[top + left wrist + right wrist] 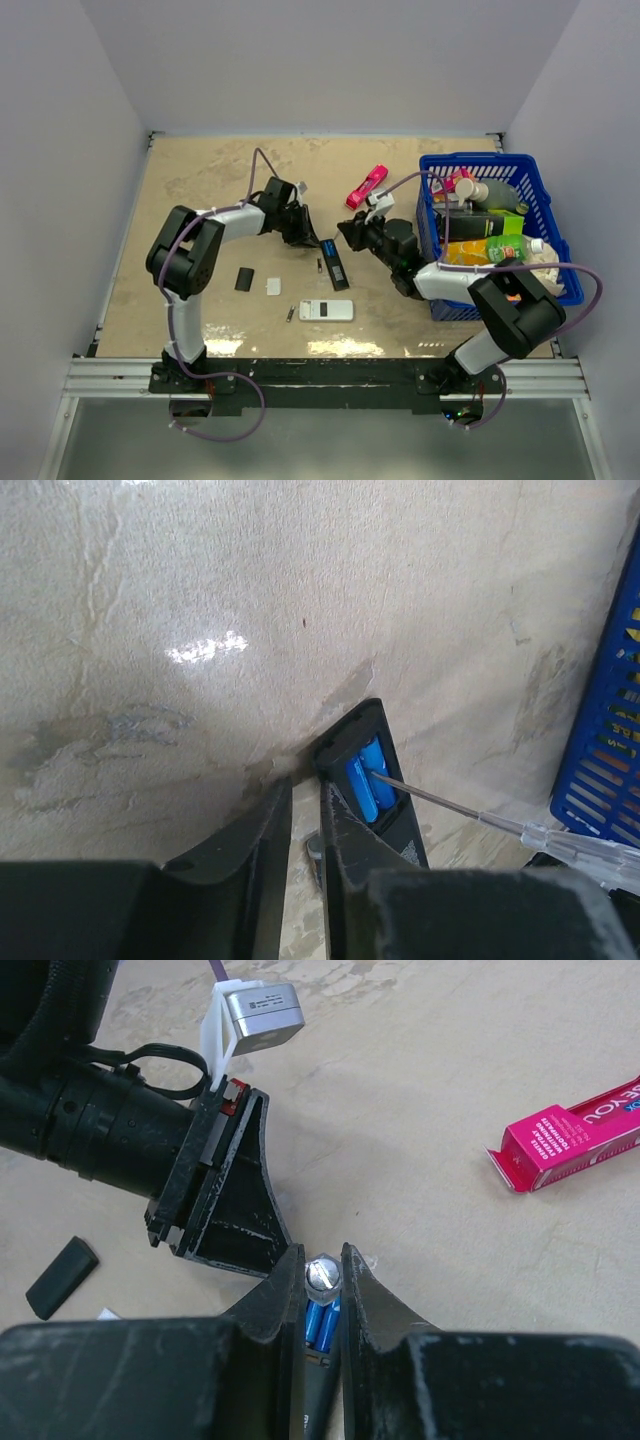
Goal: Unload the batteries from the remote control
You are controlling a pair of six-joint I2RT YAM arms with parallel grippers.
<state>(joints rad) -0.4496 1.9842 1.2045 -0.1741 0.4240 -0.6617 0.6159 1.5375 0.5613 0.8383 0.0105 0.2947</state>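
Observation:
The black remote control (pixel 338 264) lies mid-table with its compartment uncovered. Two blue batteries (pixel 370 780) sit side by side inside it. My right gripper (pixel 322 1252) is shut on a clear-handled screwdriver (pixel 322 1276), and the screwdriver's thin metal tip (pixel 385 775) touches the blue batteries. My left gripper (pixel 305 785) stands at the remote's left edge. Its jaws are a narrow gap apart with bare table between the tips. A small greyish battery (pixel 314 846) shows low in that gap, beside the right finger. A white remote (pixel 326 310) lies nearer the front.
A black cover (pixel 244 279) and a white cover (pixel 273 286) lie left of the remotes. A small cell (pixel 291 313) rests by the white remote. A pink box (pixel 367 186) lies behind the grippers. A blue basket (pixel 545 195) full of goods stands at the right.

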